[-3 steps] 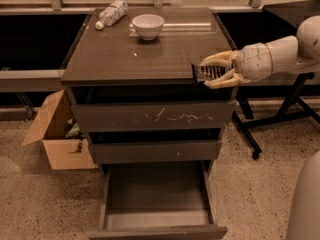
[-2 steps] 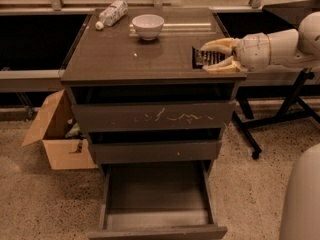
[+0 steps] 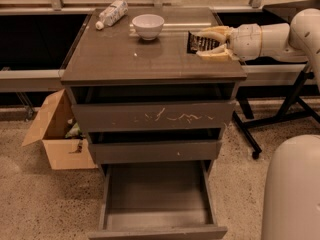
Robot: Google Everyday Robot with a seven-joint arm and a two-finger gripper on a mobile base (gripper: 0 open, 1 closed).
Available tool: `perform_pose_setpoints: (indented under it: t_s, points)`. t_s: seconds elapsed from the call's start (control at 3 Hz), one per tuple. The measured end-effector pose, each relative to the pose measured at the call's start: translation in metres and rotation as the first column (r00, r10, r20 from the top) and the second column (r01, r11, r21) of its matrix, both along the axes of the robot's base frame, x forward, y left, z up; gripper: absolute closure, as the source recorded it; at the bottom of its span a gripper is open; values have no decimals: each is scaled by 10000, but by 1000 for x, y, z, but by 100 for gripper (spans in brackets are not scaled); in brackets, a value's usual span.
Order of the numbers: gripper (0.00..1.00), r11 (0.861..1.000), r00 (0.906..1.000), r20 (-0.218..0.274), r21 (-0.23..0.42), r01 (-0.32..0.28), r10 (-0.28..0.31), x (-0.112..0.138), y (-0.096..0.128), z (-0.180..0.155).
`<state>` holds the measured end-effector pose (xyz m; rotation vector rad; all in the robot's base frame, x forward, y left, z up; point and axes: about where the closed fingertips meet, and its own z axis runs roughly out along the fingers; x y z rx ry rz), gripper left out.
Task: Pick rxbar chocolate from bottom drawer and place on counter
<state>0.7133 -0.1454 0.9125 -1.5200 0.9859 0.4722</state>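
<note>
The cream-coloured two-finger gripper (image 3: 198, 44) reaches in from the right over the right middle part of the glossy grey-brown square counter (image 3: 125, 54), its fingers clenched on the small flat black-wrapped rxbar chocolate (image 3: 201, 42), held on edge just above the top; whether it touches the surface I cannot tell. Behind sit a round white bowl (image 3: 148, 25) and a clear plastic bottle (image 3: 111, 14) lying on its side. The deep grey bottom drawer (image 3: 157, 191) stands pulled open
</note>
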Motion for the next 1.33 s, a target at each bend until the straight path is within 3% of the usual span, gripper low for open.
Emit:
perform_pose_setpoints:
  t_s: [0.67, 1.0, 1.33]
  points:
    - [100, 9991, 9992, -71, 112, 402, -401, 21, 5, 0]
    - [85, 9959, 9961, -267, 310, 854, -846, 40, 5, -1]
    - [60, 9903, 9907, -431, 449, 1312, -1293, 60, 4, -3]
